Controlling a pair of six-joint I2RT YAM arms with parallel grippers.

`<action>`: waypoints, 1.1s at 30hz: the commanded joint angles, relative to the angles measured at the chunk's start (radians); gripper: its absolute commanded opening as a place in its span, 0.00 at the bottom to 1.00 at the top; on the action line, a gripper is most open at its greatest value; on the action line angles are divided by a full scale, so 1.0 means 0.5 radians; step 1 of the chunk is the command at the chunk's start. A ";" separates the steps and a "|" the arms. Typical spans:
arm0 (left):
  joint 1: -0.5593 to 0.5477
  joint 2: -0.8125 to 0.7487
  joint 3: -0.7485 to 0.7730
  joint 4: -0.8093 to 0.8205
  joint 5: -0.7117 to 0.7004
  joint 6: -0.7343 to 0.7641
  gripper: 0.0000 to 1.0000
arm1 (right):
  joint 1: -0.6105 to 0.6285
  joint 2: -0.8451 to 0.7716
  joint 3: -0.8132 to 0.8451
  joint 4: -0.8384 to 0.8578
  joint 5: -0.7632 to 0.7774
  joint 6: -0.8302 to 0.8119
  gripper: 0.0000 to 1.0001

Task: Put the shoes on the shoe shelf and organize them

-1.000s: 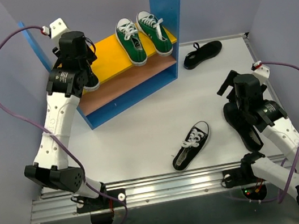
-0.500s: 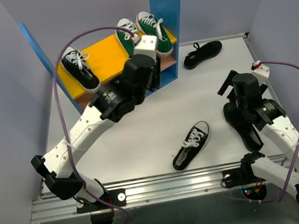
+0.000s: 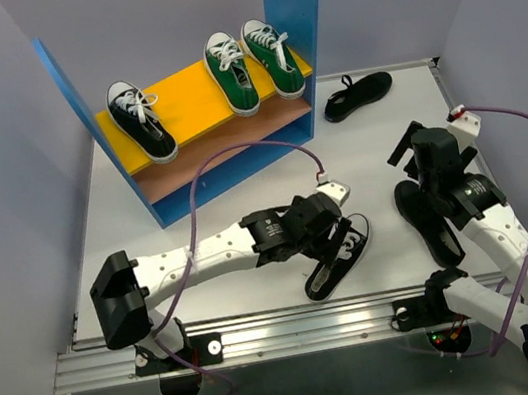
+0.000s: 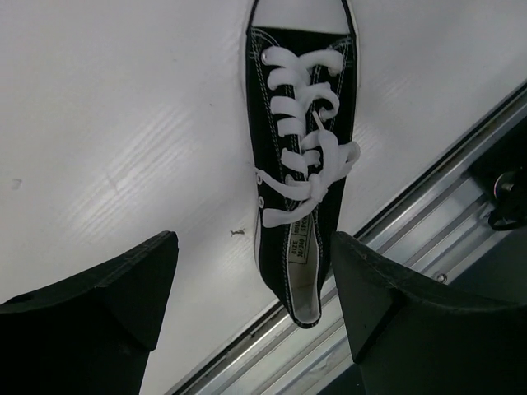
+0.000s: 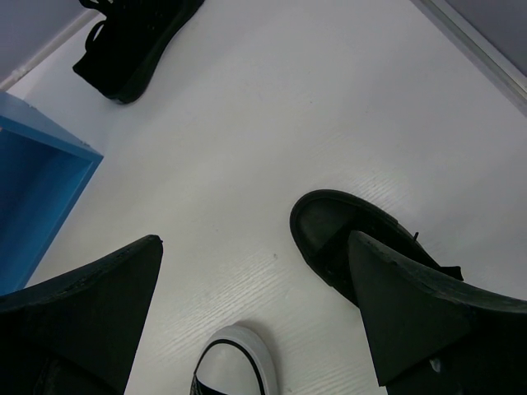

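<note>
— So, what is new?

— One black sneaker now sits on the yellow board of the shoe shelf, far out beyond the left gripper. A moment ago that gripper was up there with it. Now the arm has swung all the way back to the near side of the table.

— And its fingers?

— They have opened wide and hold nothing. The second black sneaker lies right under them, toe pointing away from the gripper and heel toward it.

— What does that mean for the job?

— Three shoes are up: the black one and the green sneakers. This one looks like the next pick, so the black pair can sit together.

— And the rest?

— One all-black shoe lies just under the right gripper. Its fingers are wide apart and empty too, and that arm has not moved. The other all-black shoe lies far ahead of it, by the shelf's blue side.

— Any tight spots?

— The sneaker's heel is close to the metal rail at the table edge, on the left gripper's right side. Its left side is bare table with lots of room. On the yellow board there is a gap between the black sneaker and the green ones.
</note>
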 commanded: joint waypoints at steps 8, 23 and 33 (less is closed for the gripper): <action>-0.220 0.257 -0.134 0.374 0.188 -0.087 0.83 | -0.004 -0.010 0.107 0.016 0.042 -0.023 1.00; -0.226 0.579 -0.088 0.378 -0.222 -0.072 0.55 | -0.004 -0.022 0.077 0.012 0.024 -0.007 1.00; -0.211 0.384 0.059 0.087 -0.428 -0.081 0.00 | -0.004 -0.031 0.070 0.012 0.021 -0.004 1.00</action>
